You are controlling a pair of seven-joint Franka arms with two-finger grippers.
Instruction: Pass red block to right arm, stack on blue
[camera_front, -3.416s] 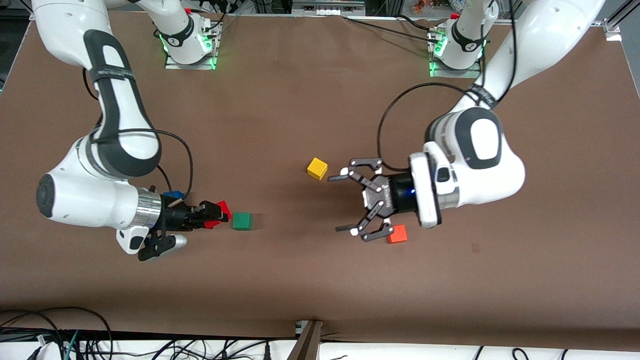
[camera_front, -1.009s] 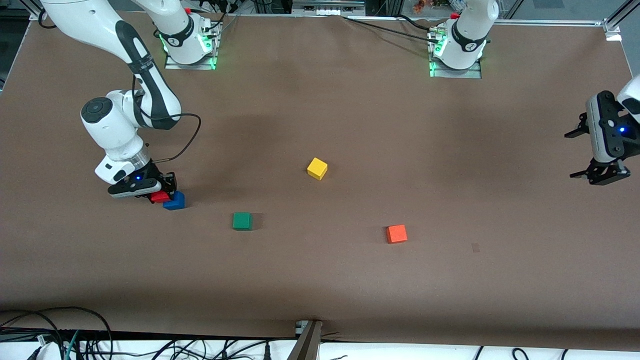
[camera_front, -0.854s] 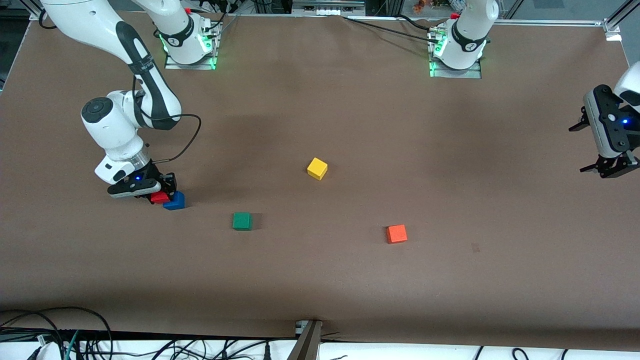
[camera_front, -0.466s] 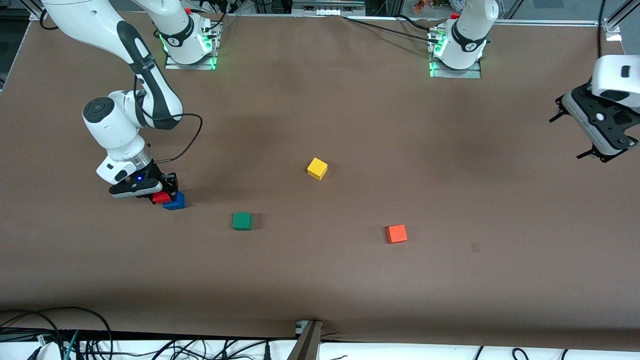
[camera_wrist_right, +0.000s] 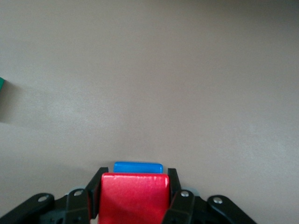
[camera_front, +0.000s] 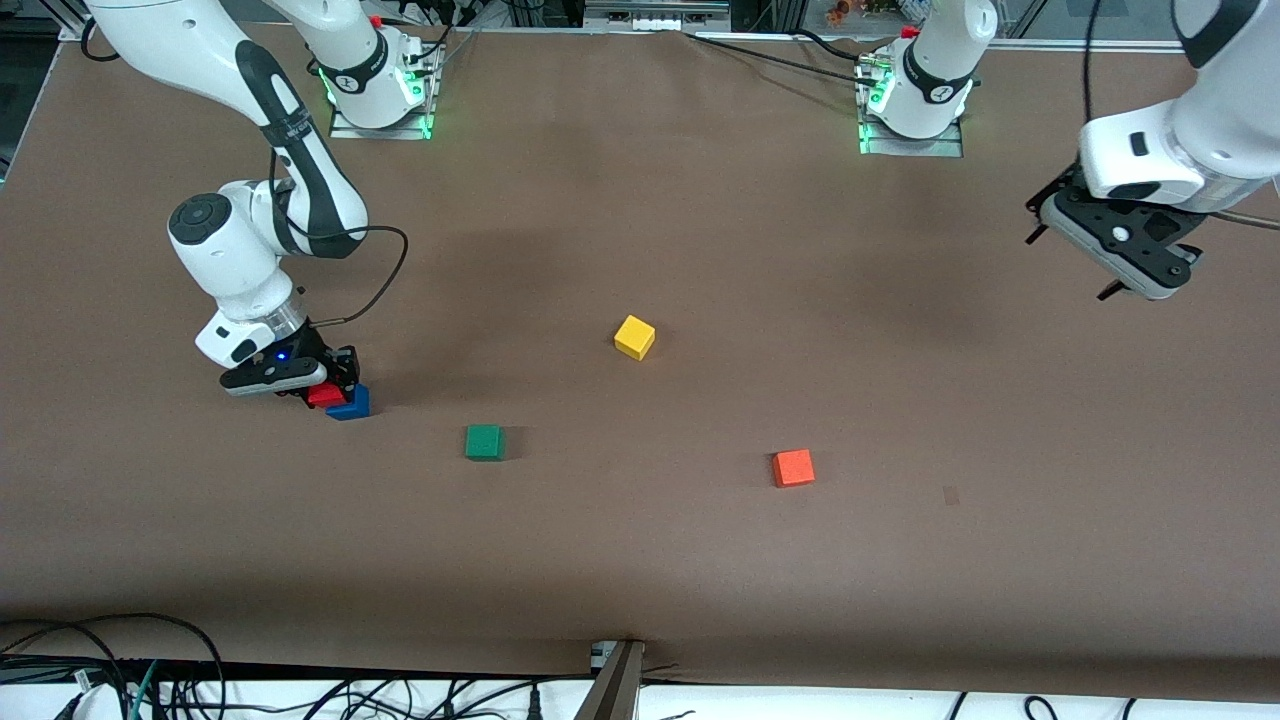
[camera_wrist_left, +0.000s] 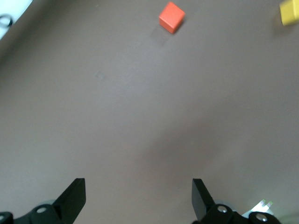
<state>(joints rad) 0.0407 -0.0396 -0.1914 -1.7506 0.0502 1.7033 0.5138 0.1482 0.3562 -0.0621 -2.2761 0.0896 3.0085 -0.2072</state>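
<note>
The right claw (camera_front: 322, 385) grips the red block (camera_wrist_right: 135, 196) over the blue cube (camera_wrist_right: 138, 167), slightly offset; releasing off-centre could topple it. The left claw (camera_wrist_left: 138, 198) moves open above the table (camera_front: 640, 560).

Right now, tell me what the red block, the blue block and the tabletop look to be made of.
Red block: smooth, slightly glossy, with a soft sheen on top; painted wood or plastic, can't tell which. Blue block: same flat colour and rounded edges, likely the same make. Tabletop: matte brown covering, no glare, a faint ripple near its edge; looks like paper or thin mat.
</note>
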